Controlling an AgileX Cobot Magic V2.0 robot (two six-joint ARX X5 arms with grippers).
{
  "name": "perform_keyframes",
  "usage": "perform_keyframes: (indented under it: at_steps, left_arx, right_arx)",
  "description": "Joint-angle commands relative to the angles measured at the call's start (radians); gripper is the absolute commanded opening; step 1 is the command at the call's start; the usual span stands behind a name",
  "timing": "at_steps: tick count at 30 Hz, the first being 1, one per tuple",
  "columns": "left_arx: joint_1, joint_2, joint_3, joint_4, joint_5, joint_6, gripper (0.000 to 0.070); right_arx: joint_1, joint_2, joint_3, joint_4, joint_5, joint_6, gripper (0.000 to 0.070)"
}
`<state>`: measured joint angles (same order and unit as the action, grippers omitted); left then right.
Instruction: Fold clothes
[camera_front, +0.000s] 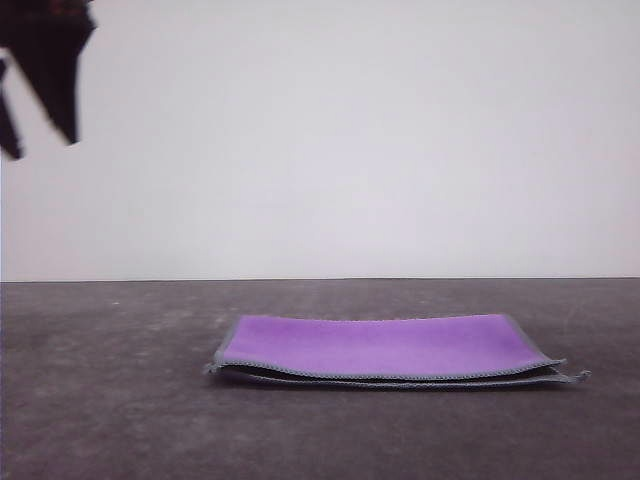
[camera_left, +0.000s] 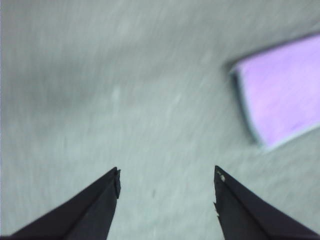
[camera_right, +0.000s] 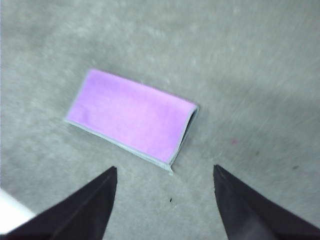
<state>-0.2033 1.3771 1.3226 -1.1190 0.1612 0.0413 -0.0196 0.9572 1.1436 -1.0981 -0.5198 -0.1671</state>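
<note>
The cloth (camera_front: 375, 345) shows bright purple on its upper face, edged with a light-grey stitched hem, a dark sliver between its layers. The table (camera_front: 100, 400) is mottled dark grey; the wall (camera_front: 350, 130) is plain off-white. Both grippers' fingers (camera_left: 95, 207) (camera_right: 245, 207) are black.

Left wrist view: cloth (camera_left: 285, 95) motion-blurred, cut by right edge. Front view, upper left: left gripper (camera_front: 40, 70) blurred, cropped by frame.

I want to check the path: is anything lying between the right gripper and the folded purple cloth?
No. In the right wrist view, only bare grey table lies between the right gripper and the folded purple cloth with its light-grey hem.
</note>
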Motion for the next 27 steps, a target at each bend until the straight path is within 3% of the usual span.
perform_keyframes:
  at_steps: [1,5,9,19,27]
  left_arx:
    - [0.013,-0.016,-0.037,0.017,0.0,-0.004,0.0366]
    - [0.044,-0.069,-0.149,0.047,0.0,-0.005,0.0365]
    - [0.052,-0.085,-0.199,0.068,0.0,-0.01,0.0365]
    - [0.052,-0.085,-0.204,0.095,0.0,-0.024,0.0364]
    - [0.052,-0.085,-0.204,0.099,0.0,-0.027,0.0365]
  right_arx:
    - [0.001,0.025,-0.073,0.064,0.001,0.053,0.0389]
    - [0.002,0.079,-0.27,0.287,-0.025,0.137,0.0389]
    - [0.003,0.215,-0.379,0.432,-0.095,0.186,0.0389]
    - [0.005,0.594,-0.39,0.651,-0.324,0.253,0.0389]
    - [0.055,0.708,-0.39,0.805,-0.353,0.323,0.0388]
